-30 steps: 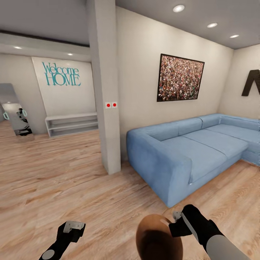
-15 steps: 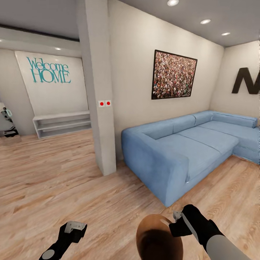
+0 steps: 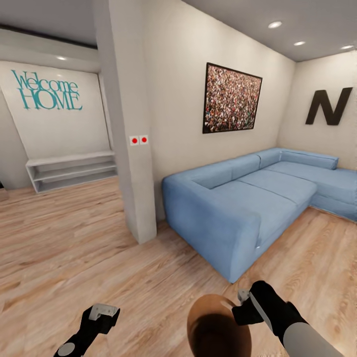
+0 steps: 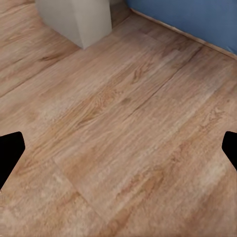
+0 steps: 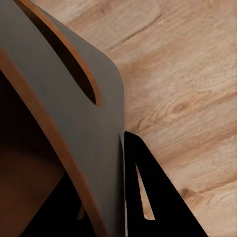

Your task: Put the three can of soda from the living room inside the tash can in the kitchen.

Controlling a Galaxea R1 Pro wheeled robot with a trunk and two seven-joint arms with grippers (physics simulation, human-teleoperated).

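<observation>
Transit stage: right tool (image 3: 241, 306) pinching rim of tash can (image 3: 218, 329), carried low over wood floor (image 3: 74, 248) near blue sofa (image 3: 248, 198). Left tool (image 3: 101, 313) spread, empty. Soda cans unseen; binning apparently remains.

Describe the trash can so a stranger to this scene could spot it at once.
Start at the big blue corner sofa against the wall, then drop to the wood floor nearest the camera. There the right pincer grips the rim of the trash can, a round bin, brown inside and grey outside, with a slot in its wall.
</observation>
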